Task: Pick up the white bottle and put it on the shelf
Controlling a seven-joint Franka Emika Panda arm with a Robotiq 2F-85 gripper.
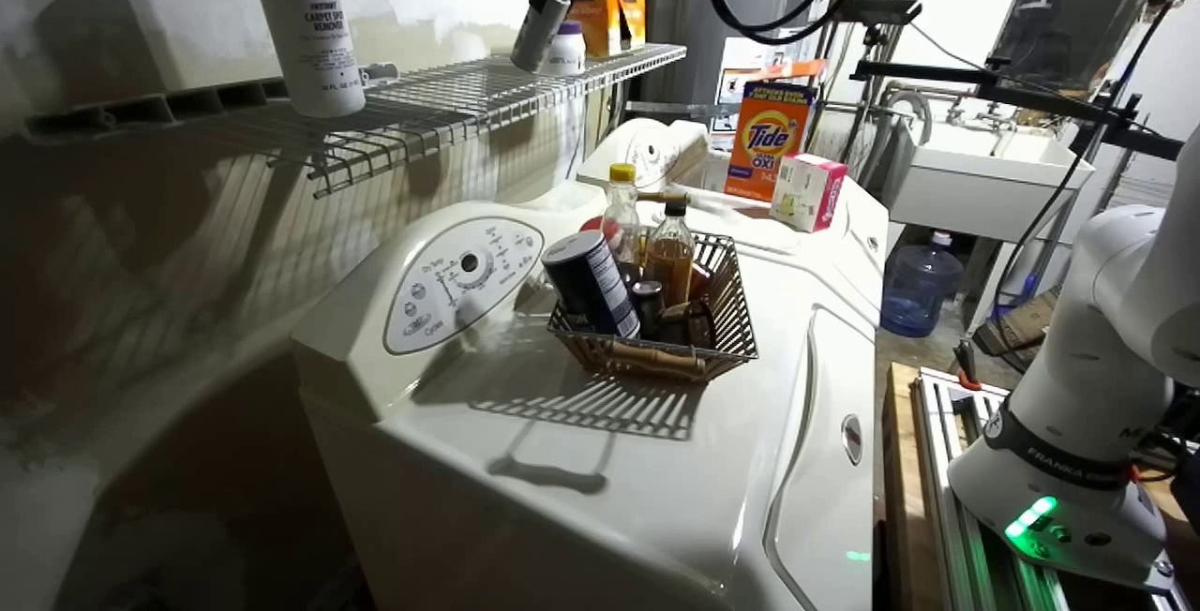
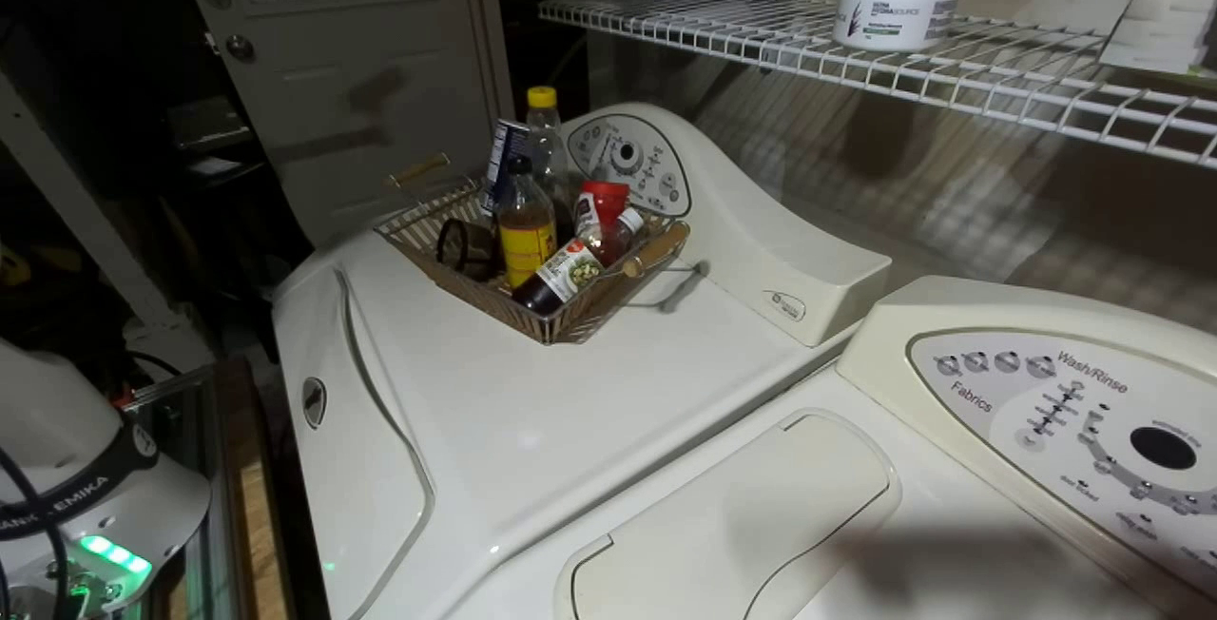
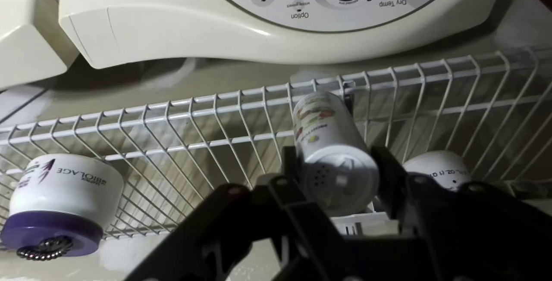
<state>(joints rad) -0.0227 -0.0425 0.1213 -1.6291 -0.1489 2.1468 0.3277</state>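
Shaker bottle [image 3: 319, 121], white, hangs tilted in the claw [image 3: 337, 158], pinched near its top end w/ the wire-rack shelf [image 3: 215, 111] below the claw, & it's prob. light, stiff, a bit slick, so mid-body'd hold surer.

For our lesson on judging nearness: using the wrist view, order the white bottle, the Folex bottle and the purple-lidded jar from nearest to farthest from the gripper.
1. White bottle, held in the gripper.
2. Folex bottle, partly hidden, on the picture's right.
3. Purple-lidded jar, at the picture's left.
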